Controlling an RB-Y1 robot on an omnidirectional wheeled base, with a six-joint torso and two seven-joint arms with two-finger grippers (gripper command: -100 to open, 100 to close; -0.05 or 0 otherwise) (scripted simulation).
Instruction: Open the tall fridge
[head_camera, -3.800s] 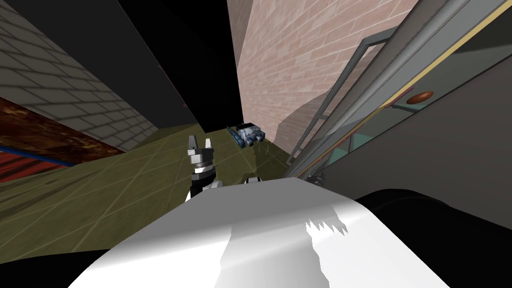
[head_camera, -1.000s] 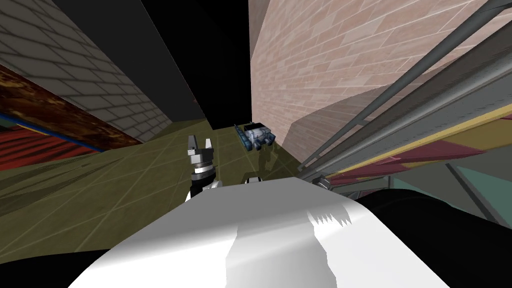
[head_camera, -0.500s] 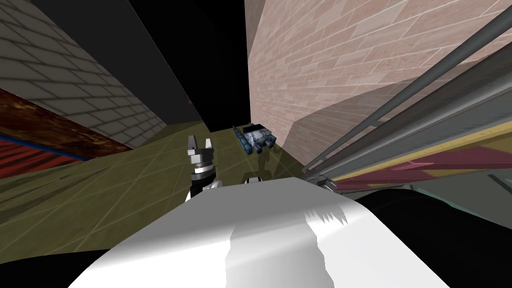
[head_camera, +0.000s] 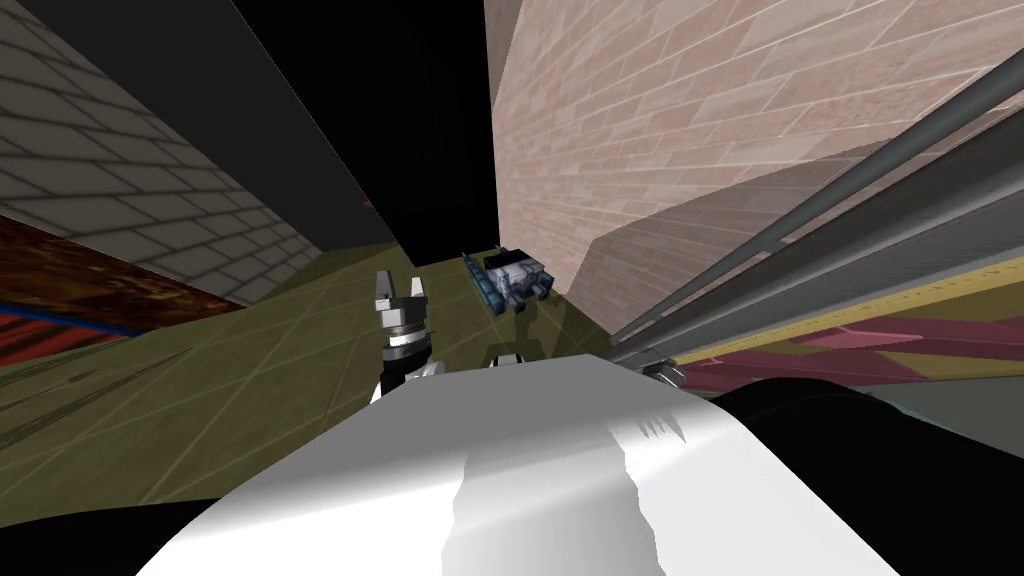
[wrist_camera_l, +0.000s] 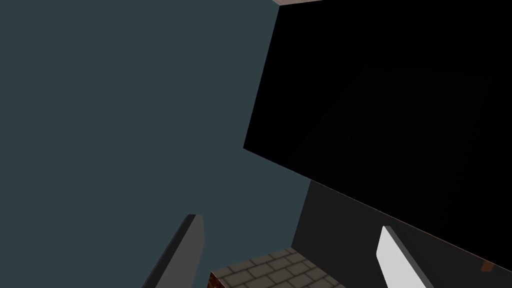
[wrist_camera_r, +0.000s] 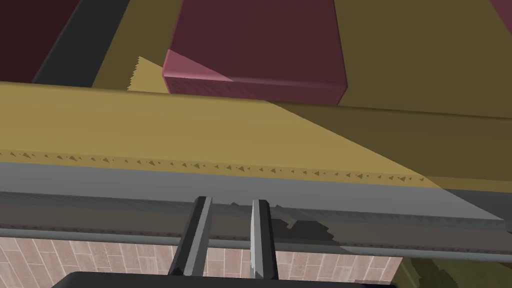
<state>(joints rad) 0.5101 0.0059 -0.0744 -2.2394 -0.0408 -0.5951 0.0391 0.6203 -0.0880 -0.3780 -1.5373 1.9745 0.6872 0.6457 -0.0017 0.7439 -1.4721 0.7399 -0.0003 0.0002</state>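
Note:
The tall fridge's grey door edge (head_camera: 880, 240) slants across the right of the head view. Its long handle bar (head_camera: 800, 185) runs alongside that edge. Below it show a yellow shelf edge (head_camera: 900, 305) and maroon shapes (head_camera: 860, 345). My right gripper (head_camera: 662, 372) sits at the near end of that door edge. In the right wrist view its fingers (wrist_camera_r: 231, 240) stand a narrow gap apart in front of the grey bar (wrist_camera_r: 375, 242), which runs crosswise and not between them. Beyond lie the yellow shelf (wrist_camera_r: 150, 130) and a maroon box (wrist_camera_r: 255, 55). My left gripper (head_camera: 400, 290) hangs open over the floor, its wrist-view fingers (wrist_camera_l: 290, 260) wide apart and empty.
A small blue-grey machine-like object (head_camera: 512, 272) lies on the olive tiled floor (head_camera: 250, 380) ahead. A pink brick wall (head_camera: 650, 120) rises on the right behind the door and a grey brick wall (head_camera: 120, 180) on the left. Between them is a black area (head_camera: 420, 120).
The door edge and handle now lie flatter and further across the right of the head view than before, and my head camera has shifted a little. The left arm is unmoved.

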